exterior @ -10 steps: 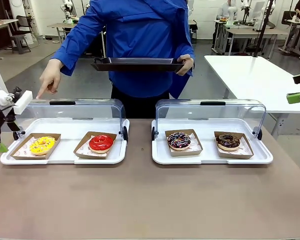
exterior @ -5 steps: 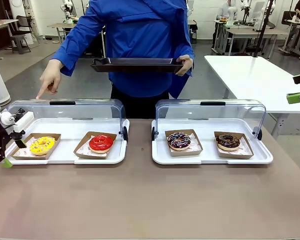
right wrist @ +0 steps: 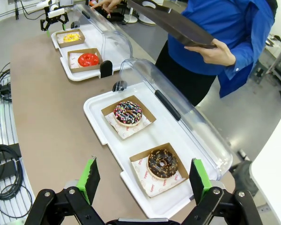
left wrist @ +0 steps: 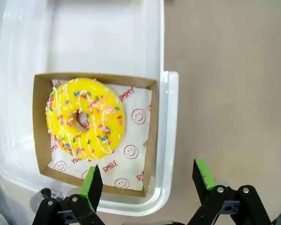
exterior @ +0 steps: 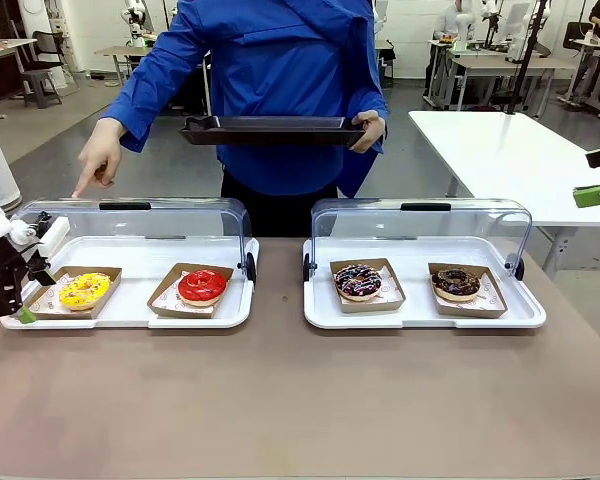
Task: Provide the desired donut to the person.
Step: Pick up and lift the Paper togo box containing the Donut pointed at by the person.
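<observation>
Jaws on our left arm stood apart, off-centre of the yellow donut (left wrist: 85,118); we judged they should straddle its cardboard tray (left wrist: 152,136) first.

Yellow sprinkled donut (left wrist: 85,118) sits in cardboard tray (left wrist: 38,126); blue-coated person (exterior: 270,90) points over it.

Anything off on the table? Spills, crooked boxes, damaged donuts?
Nothing stands out. The yellow donut, red donut, sprinkled chocolate donut and dark chocolate donut each sit whole in a cardboard box on the white trays; no spills on the table. The open left tool hangs over the yellow donut's box edge.
</observation>
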Motion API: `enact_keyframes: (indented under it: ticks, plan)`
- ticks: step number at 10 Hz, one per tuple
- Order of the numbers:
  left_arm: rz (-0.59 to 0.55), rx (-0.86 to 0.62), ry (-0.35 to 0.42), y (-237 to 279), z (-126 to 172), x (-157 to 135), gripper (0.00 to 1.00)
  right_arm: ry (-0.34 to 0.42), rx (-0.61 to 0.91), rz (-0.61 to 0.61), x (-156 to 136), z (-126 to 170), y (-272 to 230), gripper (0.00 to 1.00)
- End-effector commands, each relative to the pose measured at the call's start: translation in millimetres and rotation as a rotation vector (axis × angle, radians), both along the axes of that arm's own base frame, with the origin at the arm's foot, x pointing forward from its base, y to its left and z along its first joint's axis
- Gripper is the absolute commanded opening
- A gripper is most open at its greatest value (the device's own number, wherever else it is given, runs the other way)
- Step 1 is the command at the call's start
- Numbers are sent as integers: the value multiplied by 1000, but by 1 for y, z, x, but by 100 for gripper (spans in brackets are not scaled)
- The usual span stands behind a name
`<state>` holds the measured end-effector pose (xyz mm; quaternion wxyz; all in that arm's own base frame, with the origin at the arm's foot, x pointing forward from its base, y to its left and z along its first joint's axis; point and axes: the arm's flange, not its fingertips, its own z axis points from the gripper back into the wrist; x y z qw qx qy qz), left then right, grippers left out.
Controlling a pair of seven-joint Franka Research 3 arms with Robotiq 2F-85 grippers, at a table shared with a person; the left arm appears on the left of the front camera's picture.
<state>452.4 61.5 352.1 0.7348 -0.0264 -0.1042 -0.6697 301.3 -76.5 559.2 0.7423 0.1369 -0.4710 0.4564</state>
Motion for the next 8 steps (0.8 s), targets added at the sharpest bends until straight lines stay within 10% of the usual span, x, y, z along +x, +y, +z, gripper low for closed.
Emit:
enact_keyframes:
  ticks: [1, 8]
  plan:
    - [18, 3, 23, 6, -9, 11, 100, 3, 9, 6, 1, -1, 1, 100]
    - [23, 60, 24, 9, -17, 15, 100, 3, 9, 6, 1, -1, 1, 100]
